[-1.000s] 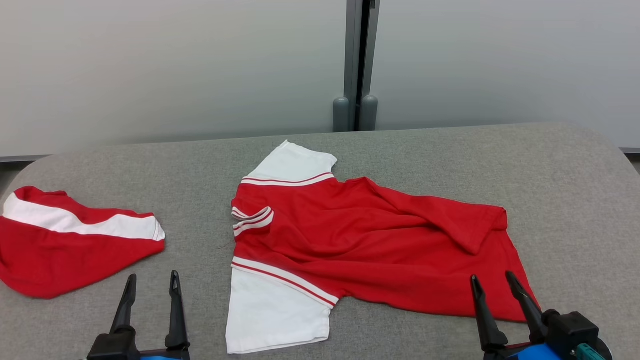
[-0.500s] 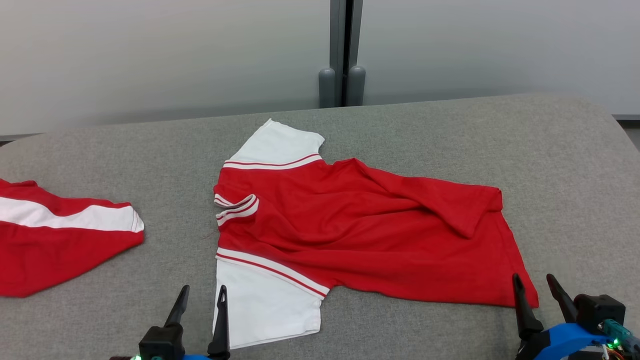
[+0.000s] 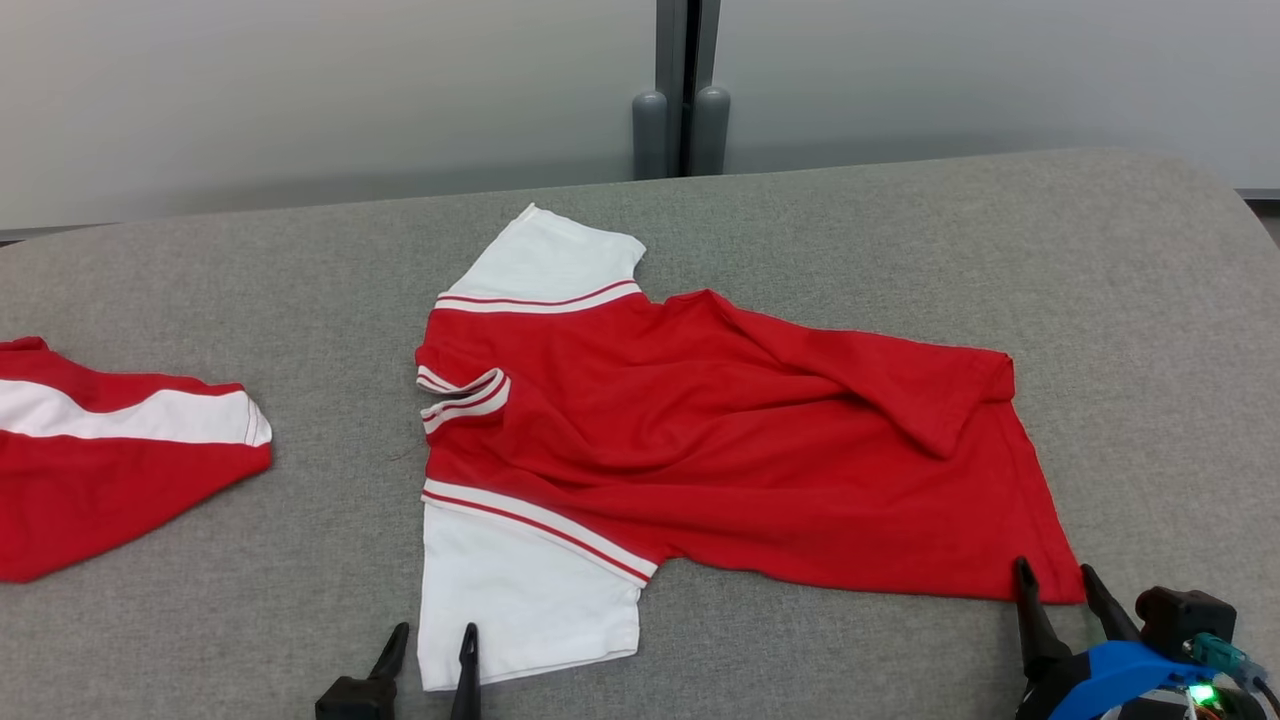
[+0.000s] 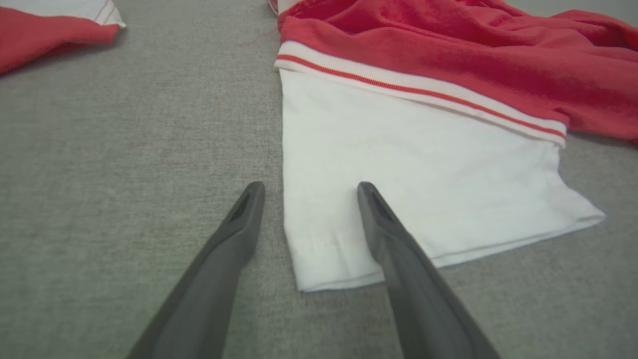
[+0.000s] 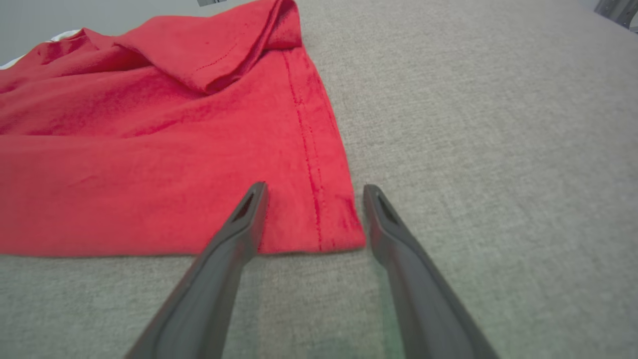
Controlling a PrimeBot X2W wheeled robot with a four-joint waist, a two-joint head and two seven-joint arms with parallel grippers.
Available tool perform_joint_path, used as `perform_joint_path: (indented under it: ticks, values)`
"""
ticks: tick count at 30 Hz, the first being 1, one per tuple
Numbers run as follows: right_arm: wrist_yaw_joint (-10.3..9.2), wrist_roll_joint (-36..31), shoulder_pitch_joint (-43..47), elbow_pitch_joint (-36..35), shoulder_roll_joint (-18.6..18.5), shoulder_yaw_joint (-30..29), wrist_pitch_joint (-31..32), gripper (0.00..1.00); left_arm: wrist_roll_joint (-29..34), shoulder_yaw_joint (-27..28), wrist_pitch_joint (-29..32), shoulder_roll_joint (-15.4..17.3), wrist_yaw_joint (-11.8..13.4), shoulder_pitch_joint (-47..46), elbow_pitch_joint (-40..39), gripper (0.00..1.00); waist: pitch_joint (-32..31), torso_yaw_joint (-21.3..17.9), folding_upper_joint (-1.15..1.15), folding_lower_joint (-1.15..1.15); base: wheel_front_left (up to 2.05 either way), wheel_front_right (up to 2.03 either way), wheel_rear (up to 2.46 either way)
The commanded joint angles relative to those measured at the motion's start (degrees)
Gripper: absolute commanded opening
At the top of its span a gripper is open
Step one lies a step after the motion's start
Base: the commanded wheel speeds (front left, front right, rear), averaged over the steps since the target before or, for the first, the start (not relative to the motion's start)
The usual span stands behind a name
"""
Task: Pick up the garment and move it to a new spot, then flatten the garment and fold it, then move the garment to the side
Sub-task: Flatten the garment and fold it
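The garment (image 3: 700,440) is a red shirt with white sleeves, spread rumpled on the grey table, collar to the left and hem to the right. My left gripper (image 3: 435,635) stands open at the near white sleeve's outer corner (image 4: 319,239), its fingers straddling the sleeve's left edge. My right gripper (image 3: 1055,578) is open at the hem's near right corner (image 5: 329,219), which lies between its fingers. Neither holds anything.
A second red and white garment (image 3: 110,450) lies at the table's left edge, also seen in the left wrist view (image 4: 45,25). Bare grey table (image 3: 1150,330) extends to the right. A wall with a grey post (image 3: 680,100) stands behind.
The camera has tipped down and turned, shifting the scene. Both grippers have moved in toward the shirt, the left to the near sleeve corner and the right to the hem corner.
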Motion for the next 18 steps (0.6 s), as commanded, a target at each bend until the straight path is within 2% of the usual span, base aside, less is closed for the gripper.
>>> perform_joint_path:
  ticks: [1, 14, 15, 16, 17, 18]
  values:
    - [0.01, 0.81, -1.03, 0.36, 0.01, 0.09, -0.19, 1.00, -0.38, -0.50, 0.05, 0.01, -0.05, -0.87, 0.57, 1.00, 0.13, 0.08, -0.01, -0.01, 0.00, 0.00, 0.00]
    - [0.02, 3.70, -2.34, 4.79, 0.27, 2.42, -0.04, 1.00, -3.68, -5.21, 0.49, -0.25, -1.02, -1.83, 6.51, 1.00, 0.39, -0.02, -0.01, -0.01, 0.00, 0.00, 0.00]
    - [0.02, 4.03, -2.55, 4.90, 0.37, 2.86, -0.03, 0.62, -4.16, -5.51, 0.50, -0.26, -1.24, -2.01, 6.99, 1.00, 0.42, -0.02, -0.01, -0.01, 0.00, 0.00, 0.00]
    - [0.03, 4.28, -2.73, 5.00, 0.42, 3.18, 0.01, 0.30, -4.59, -5.77, 0.52, -0.26, -1.37, -2.20, 7.55, 0.99, 0.42, -0.03, -0.01, -0.01, 0.00, 0.00, 0.00]
    - [0.03, 4.67, -2.83, 4.92, 0.49, 3.62, 0.01, 0.00, -4.94, -5.98, 0.53, -0.28, -1.34, -2.43, 7.88, 0.59, 0.38, -0.04, -0.01, -0.01, 0.00, 0.00, 0.00]
    - [0.03, 5.03, -2.89, 4.56, 0.61, 4.02, 0.00, 0.00, -5.25, -6.20, 0.54, -0.30, -1.41, -2.63, 8.15, 0.27, 0.33, -0.06, -0.01, -0.01, 0.00, 0.00, 0.00]
